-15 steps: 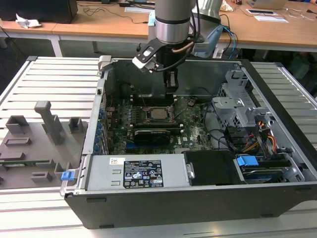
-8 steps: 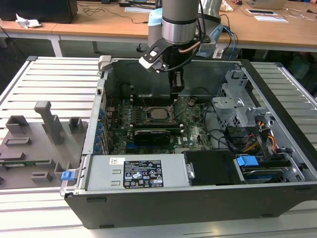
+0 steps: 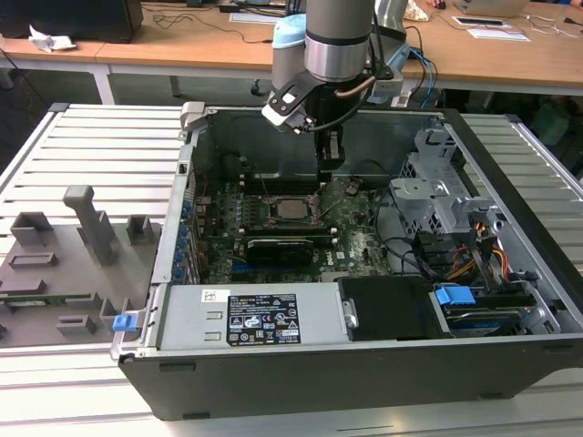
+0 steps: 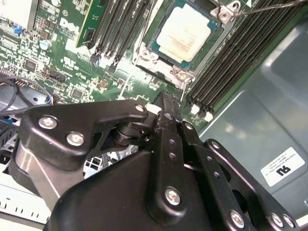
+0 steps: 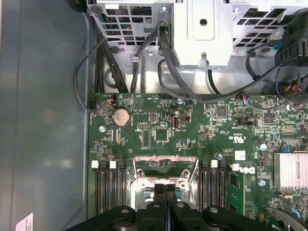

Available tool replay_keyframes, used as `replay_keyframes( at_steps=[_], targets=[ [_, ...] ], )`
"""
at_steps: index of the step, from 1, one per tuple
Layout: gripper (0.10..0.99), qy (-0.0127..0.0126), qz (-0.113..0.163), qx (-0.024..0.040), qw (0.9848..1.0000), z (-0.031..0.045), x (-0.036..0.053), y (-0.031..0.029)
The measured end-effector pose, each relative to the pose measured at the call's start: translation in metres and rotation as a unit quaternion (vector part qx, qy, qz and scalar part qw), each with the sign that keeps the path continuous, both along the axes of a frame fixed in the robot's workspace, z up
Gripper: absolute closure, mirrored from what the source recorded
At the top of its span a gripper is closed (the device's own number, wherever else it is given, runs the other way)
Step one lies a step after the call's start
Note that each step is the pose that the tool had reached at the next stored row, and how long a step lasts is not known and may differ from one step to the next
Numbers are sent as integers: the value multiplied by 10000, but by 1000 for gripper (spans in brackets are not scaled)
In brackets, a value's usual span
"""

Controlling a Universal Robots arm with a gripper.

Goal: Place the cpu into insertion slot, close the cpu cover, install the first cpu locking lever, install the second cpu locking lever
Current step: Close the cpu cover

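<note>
- the gripper (image 3: 321,187) hangs inside the open computer case (image 3: 319,373), low over the motherboard (image 5: 159,130).
- in both wrist views its two black fingers (image 5: 160,192) are pressed flat against each other with nothing between them (no gap that i can make out).
- the cpu (image 4: 187,31) lies flat in the insertion slot (image 4: 162,48), silvery top face up.
- from the exterior view, the fingertips sit just beside the slot's edge, on the exterior view's right; i cannot tell whether they touch it.
- the cpu cover (image 4: 150,57) shows as a metal frame around the chip; i cannot tell whether it lies fully down.
- a thin wire lever (image 4: 260,7) runs past the slot's corner, above the memory slots (image 4: 240,48).
- a coin battery (image 5: 121,116) sits on the board, well apart from the fingers.
</note>
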State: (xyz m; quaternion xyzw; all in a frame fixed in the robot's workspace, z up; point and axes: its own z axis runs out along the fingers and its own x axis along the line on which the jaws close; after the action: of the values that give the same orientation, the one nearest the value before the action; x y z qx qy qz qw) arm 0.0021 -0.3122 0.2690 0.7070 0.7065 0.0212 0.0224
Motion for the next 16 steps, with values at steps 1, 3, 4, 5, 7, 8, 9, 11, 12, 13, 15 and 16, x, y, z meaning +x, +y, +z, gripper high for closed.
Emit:
replay_keyframes(
  at_steps=[1, 3, 4, 5, 7, 8, 9, 11, 12, 13, 15, 16],
  targets=[
    [980, 0, 0, 0, 10000, 0, 1, 0],
    [980, 0, 1, 0, 10000, 0, 11, 0],
    [980, 0, 1, 0, 10000, 0, 13, 0],
    [980, 0, 0, 0, 10000, 0, 19, 0],
    [980, 0, 0, 0, 10000, 0, 28, 0],
    [980, 0, 0, 0, 10000, 0, 31, 0],
    [980, 0, 0, 0, 10000, 0, 34, 0],
    [980, 0, 0, 0, 10000, 0, 39, 0],
    [980, 0, 0, 0, 10000, 0, 43, 0],
    [980, 0, 0, 0, 10000, 0, 48, 0],
    [980, 0, 0, 0, 10000, 0, 58, 0],
    [980, 0, 0, 0, 10000, 0, 65, 0]
  ],
)
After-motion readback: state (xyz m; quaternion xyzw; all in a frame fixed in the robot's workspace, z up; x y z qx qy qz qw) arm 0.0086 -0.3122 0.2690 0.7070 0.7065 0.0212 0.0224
